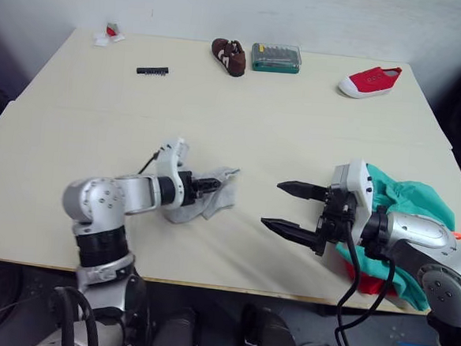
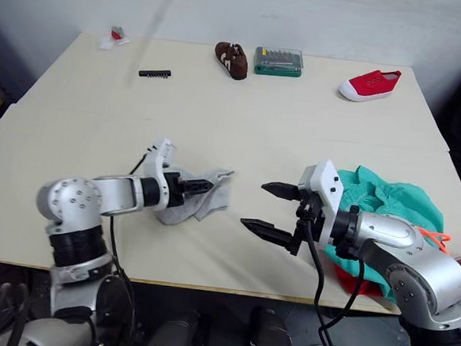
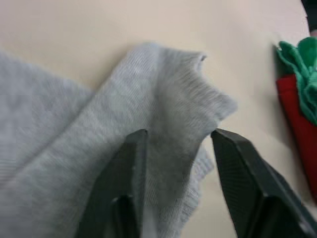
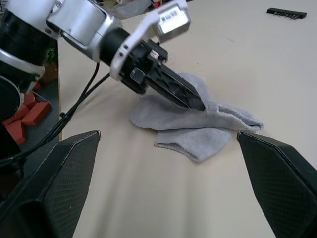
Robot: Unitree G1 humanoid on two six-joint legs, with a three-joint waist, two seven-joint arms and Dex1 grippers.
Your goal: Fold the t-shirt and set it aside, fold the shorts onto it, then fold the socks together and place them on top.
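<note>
Grey knit is what sits nearest the front edge on the robot's left: the socks lie as a loose, rumpled bundle flat on the pale wooden desk. The left gripper reaches in low over them, and the left wrist view shows its two black fingers a little apart with a ridge of sock cloth between them, so the jaws are parted around the fabric rather than squeezed tight on it.

Over on the right, about level with that, the right gripper hangs above bare desk with its jaws spread wide, pointing toward the socks but well apart from them, nothing held. Just behind that arm, at the desk's right front corner, the teal shorts are heaped on top of the red t-shirt, which peeks out underneath at the front edge. An orange bit of drawstring sticks out on the far right of the pile.

Further back things get random: a small black comb-like strip on the left, then along the far edge a crumpled white and red scrap, a brown shoe, a green case of bits just beside it, and a red sneaker with a white sole toward the right.
</note>
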